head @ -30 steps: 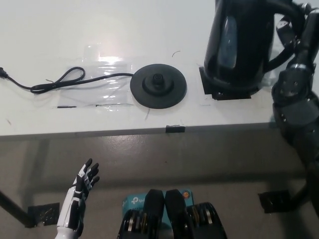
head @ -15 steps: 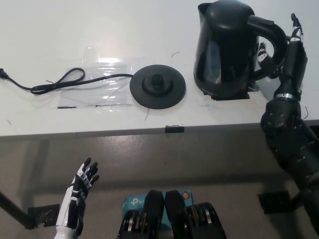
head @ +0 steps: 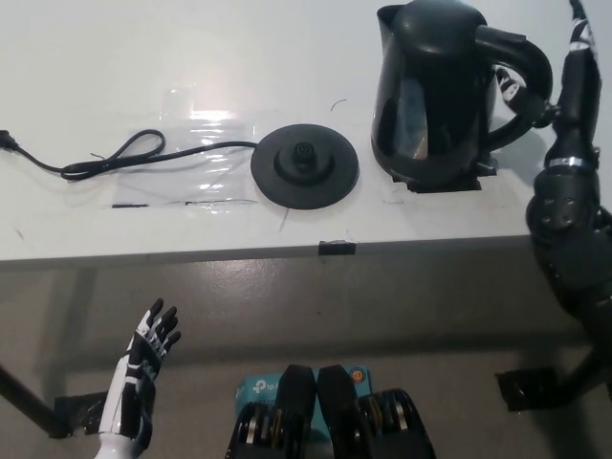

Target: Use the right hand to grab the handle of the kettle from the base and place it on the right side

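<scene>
The black kettle (head: 435, 91) stands upright on the white table (head: 287, 48), on black tape marks just right of its round black base (head: 304, 164). The base is bare, and its cord (head: 115, 158) trails off to the left. My black right hand (head: 566, 91) is at the kettle's right side, right up against the curved handle (head: 521, 57). Part of the hand reaches into the handle loop, and I cannot see whether it still holds on. My white left hand (head: 143, 378) hangs open below the table's front edge at the lower left.
Clear tape (head: 206, 124) holds the cord to the table left of the base. A black tape tab (head: 336, 248) marks the table's front edge. A black floor plate (head: 526, 387) lies at the lower right.
The kettle has come down from a raised position and now stands on the table. My right arm has shifted slightly right. My left hand has barely moved.
</scene>
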You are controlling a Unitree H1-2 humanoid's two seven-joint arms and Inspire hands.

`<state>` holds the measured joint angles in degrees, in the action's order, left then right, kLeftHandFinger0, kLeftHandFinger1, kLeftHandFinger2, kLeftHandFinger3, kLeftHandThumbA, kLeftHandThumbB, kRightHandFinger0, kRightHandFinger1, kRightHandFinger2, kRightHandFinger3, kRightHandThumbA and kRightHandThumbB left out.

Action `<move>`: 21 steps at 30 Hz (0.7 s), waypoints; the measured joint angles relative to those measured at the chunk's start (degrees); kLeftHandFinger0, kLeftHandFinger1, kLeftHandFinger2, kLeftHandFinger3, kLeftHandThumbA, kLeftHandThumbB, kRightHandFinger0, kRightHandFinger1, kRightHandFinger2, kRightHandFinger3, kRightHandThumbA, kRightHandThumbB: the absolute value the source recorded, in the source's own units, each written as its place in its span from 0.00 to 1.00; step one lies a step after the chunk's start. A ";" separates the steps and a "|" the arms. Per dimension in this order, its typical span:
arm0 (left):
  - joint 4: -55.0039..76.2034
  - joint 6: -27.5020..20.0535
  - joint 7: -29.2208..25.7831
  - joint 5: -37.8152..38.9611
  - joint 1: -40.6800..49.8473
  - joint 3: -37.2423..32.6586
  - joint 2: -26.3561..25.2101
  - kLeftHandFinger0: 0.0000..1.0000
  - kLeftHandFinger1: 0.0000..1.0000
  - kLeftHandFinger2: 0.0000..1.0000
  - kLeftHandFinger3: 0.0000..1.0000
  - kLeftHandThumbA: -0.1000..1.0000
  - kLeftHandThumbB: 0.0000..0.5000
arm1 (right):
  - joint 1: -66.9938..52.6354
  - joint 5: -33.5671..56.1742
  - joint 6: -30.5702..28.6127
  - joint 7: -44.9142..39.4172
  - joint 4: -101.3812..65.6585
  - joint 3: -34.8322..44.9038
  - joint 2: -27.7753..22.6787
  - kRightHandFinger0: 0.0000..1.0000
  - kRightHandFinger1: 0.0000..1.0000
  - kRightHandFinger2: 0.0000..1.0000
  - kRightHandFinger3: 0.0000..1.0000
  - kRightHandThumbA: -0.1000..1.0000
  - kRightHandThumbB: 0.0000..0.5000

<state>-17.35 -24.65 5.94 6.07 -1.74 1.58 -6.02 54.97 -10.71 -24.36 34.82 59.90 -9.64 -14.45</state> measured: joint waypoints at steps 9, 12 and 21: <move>-0.28 0.00 -0.01 -0.02 -0.03 0.17 0.02 1.00 1.00 1.00 1.00 1.00 1.00 | -8.45 9.54 0.00 -10.91 -20.61 7.80 0.42 1.00 1.00 1.00 1.00 1.00 1.00; -0.62 0.00 -0.01 -0.04 -0.15 0.19 0.02 1.00 1.00 1.00 1.00 1.00 1.00 | -11.20 11.97 0.00 -13.33 -27.35 8.96 0.51 1.00 1.00 1.00 1.00 1.00 1.00; -1.37 0.10 -0.01 -0.04 -2.28 0.26 -0.13 1.00 1.00 1.00 1.00 1.00 1.00 | -19.28 15.49 0.24 -16.21 -46.06 11.34 0.57 1.00 1.00 1.00 1.00 1.00 1.00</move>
<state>-18.71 -24.55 5.93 6.03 -4.02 1.83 -6.15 35.69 4.78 -24.12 18.61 13.84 1.69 -13.88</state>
